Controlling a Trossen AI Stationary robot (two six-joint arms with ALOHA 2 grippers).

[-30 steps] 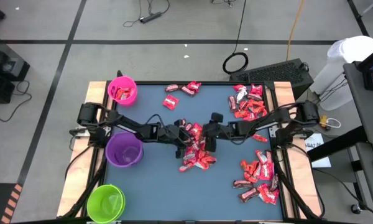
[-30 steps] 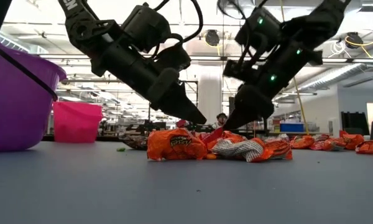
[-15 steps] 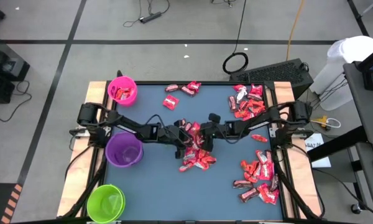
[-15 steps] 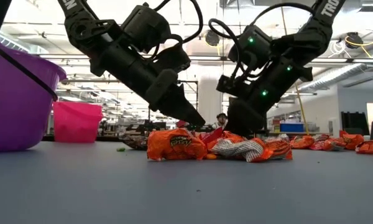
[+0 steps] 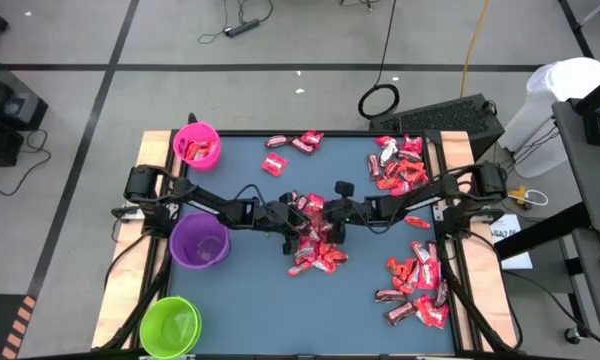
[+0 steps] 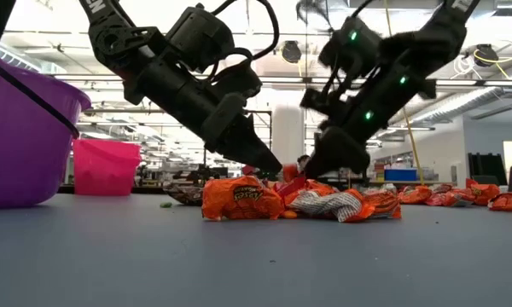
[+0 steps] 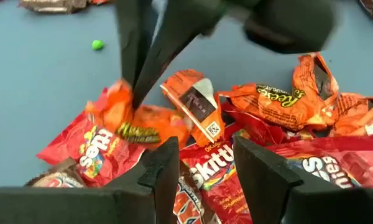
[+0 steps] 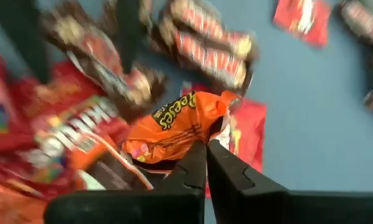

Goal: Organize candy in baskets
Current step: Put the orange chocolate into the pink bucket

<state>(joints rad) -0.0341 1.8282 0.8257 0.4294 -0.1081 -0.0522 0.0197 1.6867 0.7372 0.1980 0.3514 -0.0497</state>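
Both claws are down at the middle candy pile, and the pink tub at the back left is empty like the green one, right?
Not quite. The pink tub already holds a few candies, as the high view shows; the green tub looks empty. Both the left claw and right claw are at the middle pile.

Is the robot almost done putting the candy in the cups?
No. Only the bright pink plastic tub holds some candy; the purple tub and lime green tub look empty. The right gripper pinches an orange wrapped candy from the middle pile.
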